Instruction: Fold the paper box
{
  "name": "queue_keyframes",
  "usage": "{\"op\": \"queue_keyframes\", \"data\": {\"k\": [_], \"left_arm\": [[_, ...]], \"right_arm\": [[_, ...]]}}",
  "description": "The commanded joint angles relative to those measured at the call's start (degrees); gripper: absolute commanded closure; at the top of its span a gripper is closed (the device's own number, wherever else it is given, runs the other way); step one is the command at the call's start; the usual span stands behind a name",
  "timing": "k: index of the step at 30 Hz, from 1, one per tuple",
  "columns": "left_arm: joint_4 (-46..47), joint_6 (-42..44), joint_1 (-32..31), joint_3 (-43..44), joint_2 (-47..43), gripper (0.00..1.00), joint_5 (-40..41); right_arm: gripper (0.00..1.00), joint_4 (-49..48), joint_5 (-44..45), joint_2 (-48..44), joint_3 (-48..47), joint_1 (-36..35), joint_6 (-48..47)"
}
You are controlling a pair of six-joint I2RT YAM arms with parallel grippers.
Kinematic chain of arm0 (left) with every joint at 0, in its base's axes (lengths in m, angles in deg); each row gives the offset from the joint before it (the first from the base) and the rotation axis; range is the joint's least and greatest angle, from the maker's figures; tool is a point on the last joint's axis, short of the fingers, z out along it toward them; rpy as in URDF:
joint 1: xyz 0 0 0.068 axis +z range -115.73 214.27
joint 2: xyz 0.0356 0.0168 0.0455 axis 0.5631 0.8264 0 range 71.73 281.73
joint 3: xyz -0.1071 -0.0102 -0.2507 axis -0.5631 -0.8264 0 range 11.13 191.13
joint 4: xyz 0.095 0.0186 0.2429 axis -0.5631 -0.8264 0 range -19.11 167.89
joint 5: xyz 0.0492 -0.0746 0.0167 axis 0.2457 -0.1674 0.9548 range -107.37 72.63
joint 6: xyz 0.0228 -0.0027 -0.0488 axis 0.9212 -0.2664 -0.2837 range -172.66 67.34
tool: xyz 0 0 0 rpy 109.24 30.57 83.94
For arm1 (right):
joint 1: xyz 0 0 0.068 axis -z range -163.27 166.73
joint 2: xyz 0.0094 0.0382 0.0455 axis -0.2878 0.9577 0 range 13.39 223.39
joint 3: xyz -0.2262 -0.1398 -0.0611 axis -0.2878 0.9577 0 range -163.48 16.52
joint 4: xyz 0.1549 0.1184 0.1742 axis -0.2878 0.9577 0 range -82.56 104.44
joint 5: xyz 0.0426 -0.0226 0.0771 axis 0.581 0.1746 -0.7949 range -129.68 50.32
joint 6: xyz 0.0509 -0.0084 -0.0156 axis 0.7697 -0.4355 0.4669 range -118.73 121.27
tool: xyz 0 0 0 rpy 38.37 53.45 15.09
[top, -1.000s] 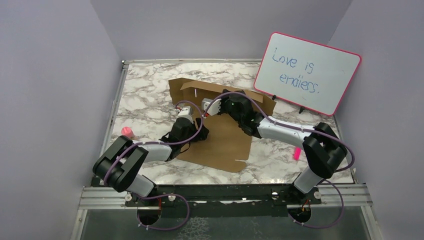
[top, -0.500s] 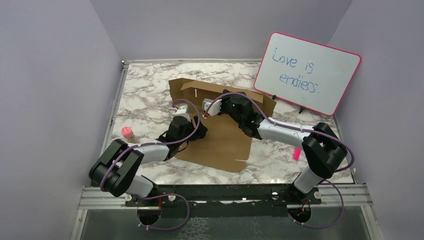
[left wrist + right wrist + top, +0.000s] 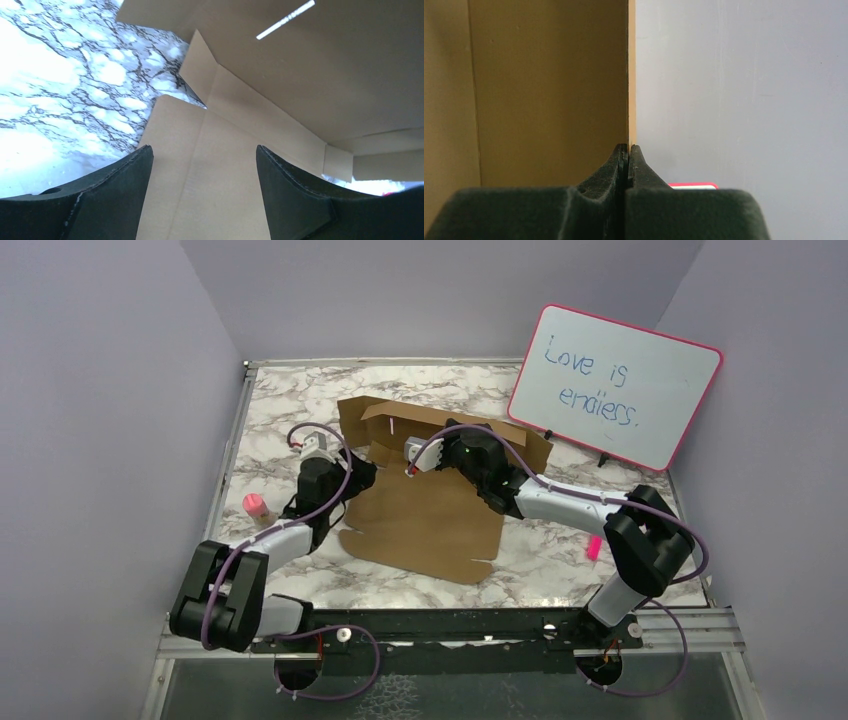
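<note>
A small pink object [image 3: 254, 504] is seen at the left of the marble table [image 3: 290, 410], well apart from the cardboard; just to its right the left arm is stretched towards the sheet's left edge. The left gripper [image 3: 362, 476] is placed over that edge. In the left wrist view its fingers [image 3: 110, 195] are spread wide, the left gripper [image 3: 202, 150] has hold of nothing, and bare cardboard and a notch between flaps are seen in the gap.

The paper box [image 3: 430, 525] is laid out near the middle of the table as a brown die-cut sheet; its near panel lies flat, while its far panel, cut with a slit, is raised. From the left wrist the paper box [image 3: 280, 75] is seen as a tilted panel above the flat one.

The right gripper [image 3: 410, 464] is set at the raised panel. In the right wrist view the right gripper [image 3: 628, 150] is pressed fully together on the thin edge of the paper box [image 3: 549, 90], which is held upright.

A second small pink item [image 3: 594, 547] lies beside the right arm; a pink-rimmed whiteboard [image 3: 615, 385] with blue writing is propped at the far right.
</note>
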Motion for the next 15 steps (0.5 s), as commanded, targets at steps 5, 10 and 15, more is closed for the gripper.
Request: {"op": "queue_keyframes", "data": {"k": [5, 10, 15], "left_arm": [[7.32, -4.76, 5.41, 4.47, 9.56, 0.26, -4.58], [14.71, -3.49, 5.77, 7.06, 16.78, 0.28, -4.97], [19.88, -1.66, 5.79, 11.47, 23.73, 0.32, -7.26]], "right_arm": [[0.99, 6.09, -2.93, 1.91, 0.14, -0.10, 2.85], [0.99, 6.43, -3.71, 1.70, 0.23, -0.10, 3.21], [0.99, 6.98, -4.42, 1.47, 0.15, -0.07, 3.52]]}}
